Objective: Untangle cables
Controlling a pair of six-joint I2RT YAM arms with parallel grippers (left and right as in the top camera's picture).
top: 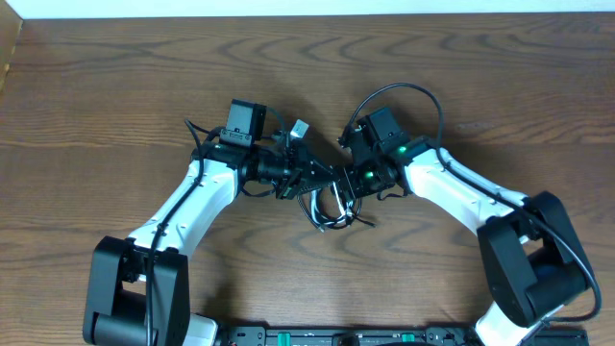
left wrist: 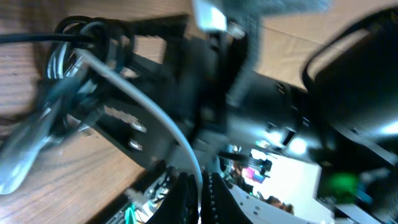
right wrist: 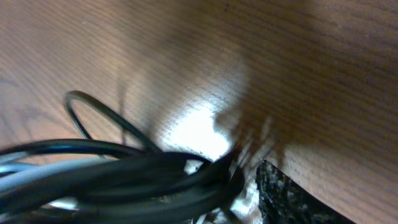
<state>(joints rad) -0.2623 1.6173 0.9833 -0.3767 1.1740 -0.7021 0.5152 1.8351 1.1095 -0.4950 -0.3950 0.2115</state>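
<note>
The black cable (top: 336, 217) and the white cable (top: 314, 202) hang in a tangled loop between my two grippers at the table's middle. My left gripper (top: 307, 179) is shut on the white cable (left wrist: 155, 106), which runs down between its fingertips (left wrist: 200, 194). The gripper's own pale camera sticks up behind it. My right gripper (top: 350, 181) faces the left one, almost touching. In its wrist view the black cable (right wrist: 143, 177) bunches at the jaws (right wrist: 245, 186), not yet pinched. A grey-white strand (right wrist: 37, 169) lies in the bundle.
The wooden table (top: 115, 86) spreads all round. A black loop (right wrist: 99, 112) rests on the wood under the bundle. The right arm's own thick black lead (top: 423, 96) arcs over its wrist. A black rail (top: 327, 336) lies along the front edge.
</note>
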